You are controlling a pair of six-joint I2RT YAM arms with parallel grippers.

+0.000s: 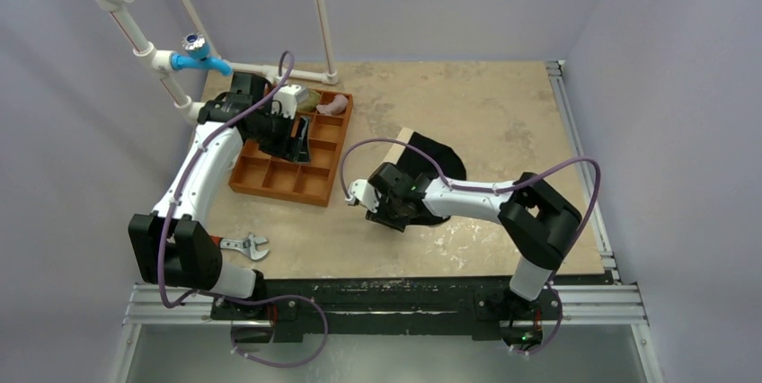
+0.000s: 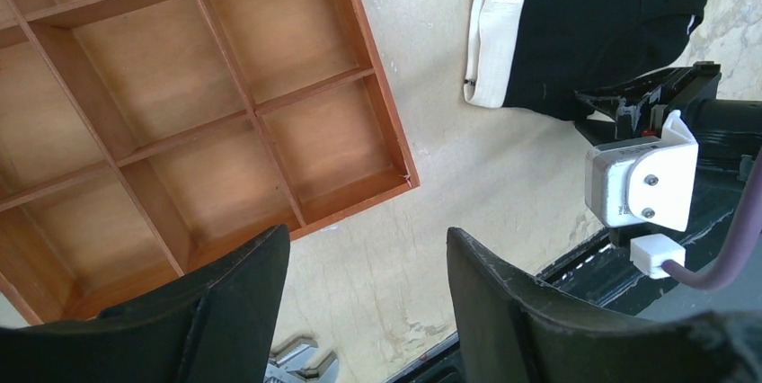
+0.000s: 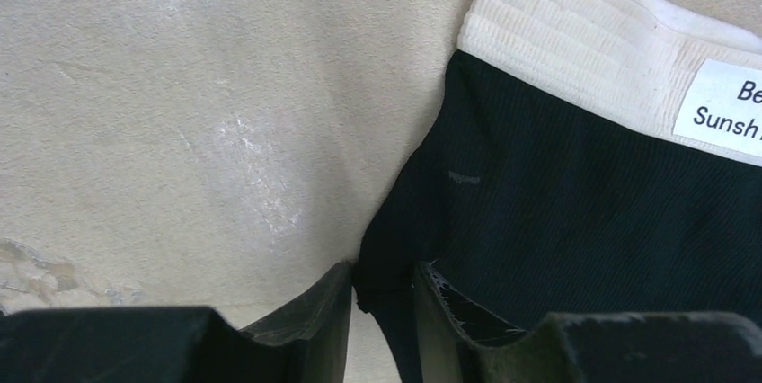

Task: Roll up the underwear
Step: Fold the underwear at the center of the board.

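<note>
The black underwear, with a cream waistband and a white label, lies flat on the table right of centre. It also shows in the right wrist view and the left wrist view. My right gripper sits at its near left corner, and its jaws are closing on a pinch of the black fabric edge. My left gripper hangs over the orange-brown compartment tray. Its jaws are part open and empty, above bare table beside the tray's corner.
A pink cloth bundle and an olive-green one lie in the tray's far compartments. A metal wrench lies near the left arm's base. White pipes with a blue valve stand at the back left.
</note>
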